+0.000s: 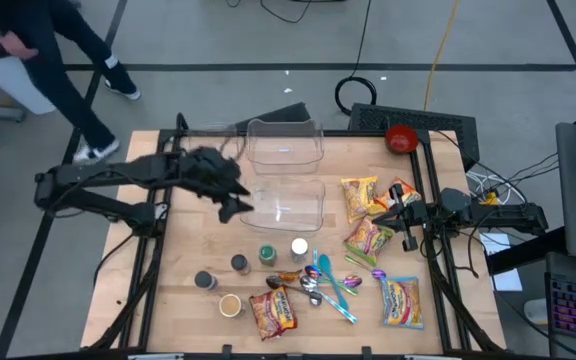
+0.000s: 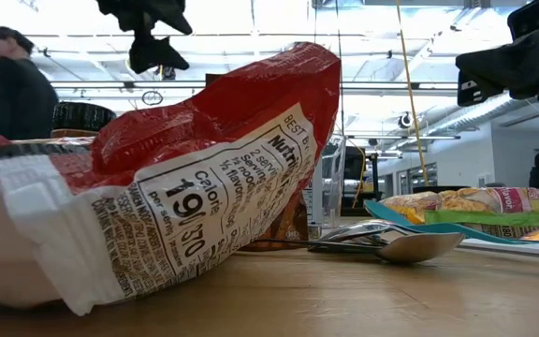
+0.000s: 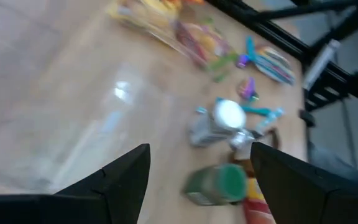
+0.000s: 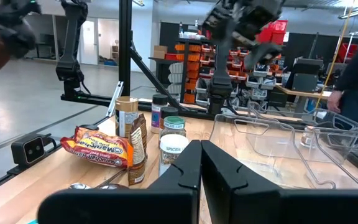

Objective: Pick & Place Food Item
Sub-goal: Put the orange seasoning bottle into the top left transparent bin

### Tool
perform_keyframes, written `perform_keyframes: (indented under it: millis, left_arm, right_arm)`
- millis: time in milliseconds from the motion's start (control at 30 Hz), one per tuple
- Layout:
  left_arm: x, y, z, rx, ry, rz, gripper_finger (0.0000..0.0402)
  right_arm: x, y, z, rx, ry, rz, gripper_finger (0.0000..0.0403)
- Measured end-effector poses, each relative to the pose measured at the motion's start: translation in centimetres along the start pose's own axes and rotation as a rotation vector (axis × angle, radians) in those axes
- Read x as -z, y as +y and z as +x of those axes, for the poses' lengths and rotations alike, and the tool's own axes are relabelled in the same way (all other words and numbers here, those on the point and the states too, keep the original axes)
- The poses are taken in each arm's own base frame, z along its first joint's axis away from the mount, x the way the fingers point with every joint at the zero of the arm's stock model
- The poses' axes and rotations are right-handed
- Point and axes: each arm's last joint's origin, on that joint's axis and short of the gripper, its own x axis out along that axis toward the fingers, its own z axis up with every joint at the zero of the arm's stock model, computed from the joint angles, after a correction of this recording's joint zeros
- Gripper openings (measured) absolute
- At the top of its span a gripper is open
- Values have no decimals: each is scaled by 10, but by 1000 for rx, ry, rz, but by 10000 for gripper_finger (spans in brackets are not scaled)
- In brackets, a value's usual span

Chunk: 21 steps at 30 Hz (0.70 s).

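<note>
The left pincer [image 1: 236,208] hangs above the worktop [image 1: 188,255], just at the near left corner of the nearer clear plastic container [image 1: 290,203]. Its two fingers [image 3: 120,180] stand apart and nothing is between them; it is released. Below it and a little ahead stand the spice jars: one with a green lid [image 1: 267,255], one with a white lid [image 1: 299,247], and a darker one [image 1: 239,263] beside them. A second clear container [image 1: 285,141] lies farther from this pincer, toward the far edge of the worktop.

The right pincer [image 1: 392,218] is clenched, the fingers pressed together with nothing held. It hangs above the food packets on the right side of the worktop: one yellow packet [image 1: 359,196] is just beyond it, another packet [image 1: 366,240] is just beside it on the near side, and a third [image 1: 402,301] lies nearer the front edge. A red snack packet [image 1: 273,311] lies well apart from both pincers, at the front edge, close to the low camera. Some spoons [image 1: 318,285] and blue and green utensils [image 1: 340,290] lie between this red packet and the right pincer. A red bowl [image 1: 400,137] sits at the far right corner.

A person [image 1: 58,60] walks on the floor beyond the left arm.
</note>
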Motion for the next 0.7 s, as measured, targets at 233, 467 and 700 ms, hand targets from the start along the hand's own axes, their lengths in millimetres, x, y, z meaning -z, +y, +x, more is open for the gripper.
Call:
perform_keyframes:
  millis: [233, 467, 700]
  left_arm:
    - [10, -42, 30, 234, 45, 165, 280]
    - [29, -78, 18, 124, 158, 179, 280]
    - [46, -121, 11, -44, 189, 183, 280]
  right_arm:
    - [0, 0, 0, 0, 0, 0, 0]
    - [0, 0, 0, 0, 0, 0, 0]
    - [0, 0, 0, 1, 0, 0, 0]
